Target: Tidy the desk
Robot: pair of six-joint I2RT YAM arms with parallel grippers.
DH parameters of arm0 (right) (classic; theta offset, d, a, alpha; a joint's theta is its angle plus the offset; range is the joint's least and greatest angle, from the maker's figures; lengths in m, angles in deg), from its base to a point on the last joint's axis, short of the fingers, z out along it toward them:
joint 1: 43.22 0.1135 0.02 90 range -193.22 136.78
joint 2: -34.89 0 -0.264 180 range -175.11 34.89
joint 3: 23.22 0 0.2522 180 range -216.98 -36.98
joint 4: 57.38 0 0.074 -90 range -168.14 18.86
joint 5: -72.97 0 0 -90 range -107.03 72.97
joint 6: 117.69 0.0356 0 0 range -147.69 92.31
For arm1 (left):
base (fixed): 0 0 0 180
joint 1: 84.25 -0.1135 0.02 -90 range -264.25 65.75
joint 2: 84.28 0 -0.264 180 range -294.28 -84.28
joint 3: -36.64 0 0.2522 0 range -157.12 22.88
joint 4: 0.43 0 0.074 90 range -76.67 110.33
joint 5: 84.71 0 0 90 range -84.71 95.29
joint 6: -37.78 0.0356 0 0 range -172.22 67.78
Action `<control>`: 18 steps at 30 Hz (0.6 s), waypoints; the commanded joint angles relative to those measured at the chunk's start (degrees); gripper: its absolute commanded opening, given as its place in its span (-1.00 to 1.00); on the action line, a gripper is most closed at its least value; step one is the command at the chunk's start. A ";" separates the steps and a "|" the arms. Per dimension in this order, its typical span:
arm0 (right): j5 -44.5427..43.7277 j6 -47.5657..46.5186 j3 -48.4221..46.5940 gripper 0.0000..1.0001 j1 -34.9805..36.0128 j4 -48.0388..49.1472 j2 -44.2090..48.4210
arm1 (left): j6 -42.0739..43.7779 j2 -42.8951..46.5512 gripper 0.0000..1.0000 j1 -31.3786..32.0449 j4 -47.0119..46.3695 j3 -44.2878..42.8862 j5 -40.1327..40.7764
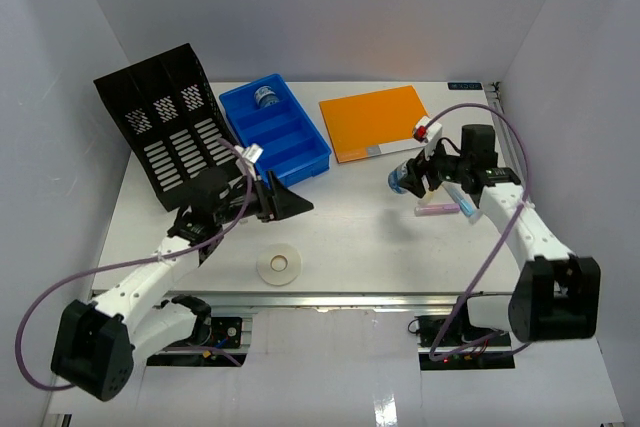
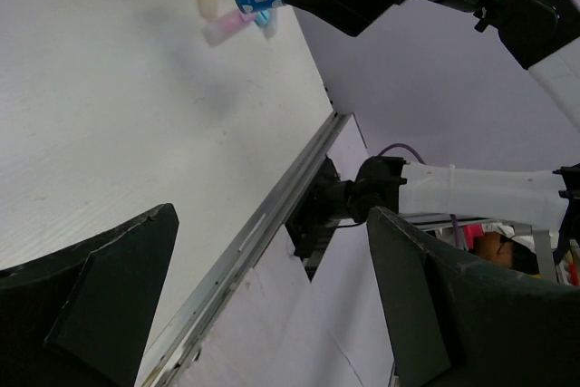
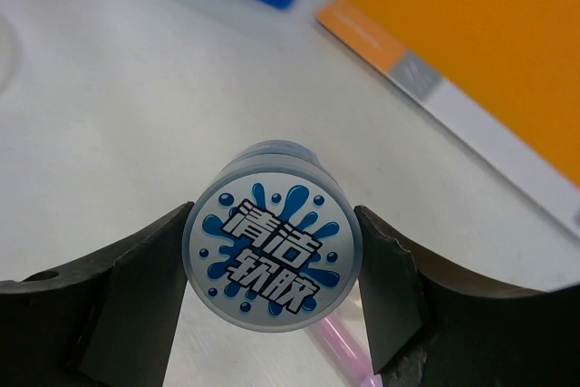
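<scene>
Desk (image 1: 360, 237) lies white under everything, only part tidied — one jar (image 1: 266, 97) sits in the blue tray (image 1: 325, 157), a second jar (image 3: 272, 260) is clamped by the right gripper (image 1: 412, 177), yet pens (image 1: 440, 209), tape roll (image 1: 278, 265) and orange folder (image 1: 375, 119) lie loose — the left gripper (image 2: 272, 215) hangs with jaws wide apart.

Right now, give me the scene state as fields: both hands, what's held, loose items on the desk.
left hand: open, empty, over desk by file rack
right hand: shut on blue-label tub
blue tray: similar tub in far compartment
loose on desk: orange folder, tape roll, pens by right hand
</scene>
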 commanded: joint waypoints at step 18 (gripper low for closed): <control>36.83 -12.01 8.38 -0.51 0.52 -3.02 18.36 | -3.55 -35.06 0.85 20.89 -8.88 -28.35 7.80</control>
